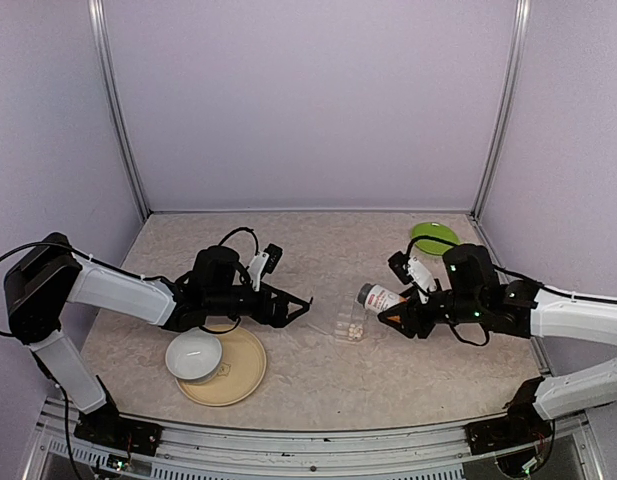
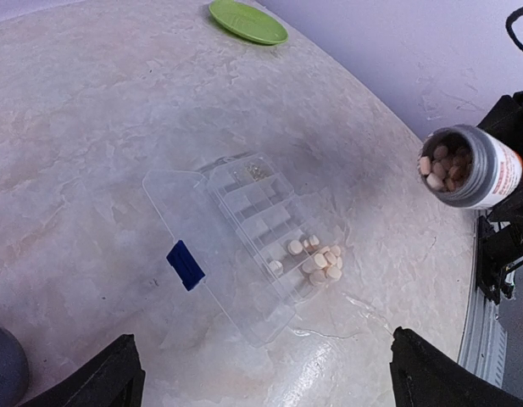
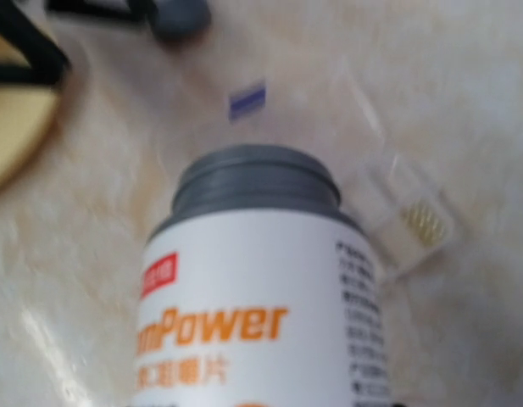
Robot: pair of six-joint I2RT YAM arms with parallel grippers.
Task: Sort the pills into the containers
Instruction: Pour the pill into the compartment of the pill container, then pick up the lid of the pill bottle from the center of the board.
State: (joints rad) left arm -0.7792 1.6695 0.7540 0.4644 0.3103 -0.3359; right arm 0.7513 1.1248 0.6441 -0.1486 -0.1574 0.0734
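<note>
Underneath both arms, a pale mottled table (image 1: 318, 240) fills the floor of a lilac booth. A tan plate (image 1: 243, 375) lies just behind and beneath the left claw (image 1: 298, 311), on its near side, and a white bowl (image 1: 194, 355) sits on the plate's left part. A green dish (image 1: 435, 238) rests beyond the right claw (image 1: 390, 308), close to the back wall.

The left claw hovers with its fingers (image 2: 100, 381) spread wide and nothing between them. The right claw is clamped on a white bottle (image 1: 378, 297) with orange lettering, tipped on its side, its open grey mouth aimed toward the left claw.

A clear pill box (image 2: 244, 229) lies on the table between the two claws. Its lid is folded open on the side away from the right claw. Pale pills (image 2: 320, 261) cluster in compartments at one end of the tray.
</note>
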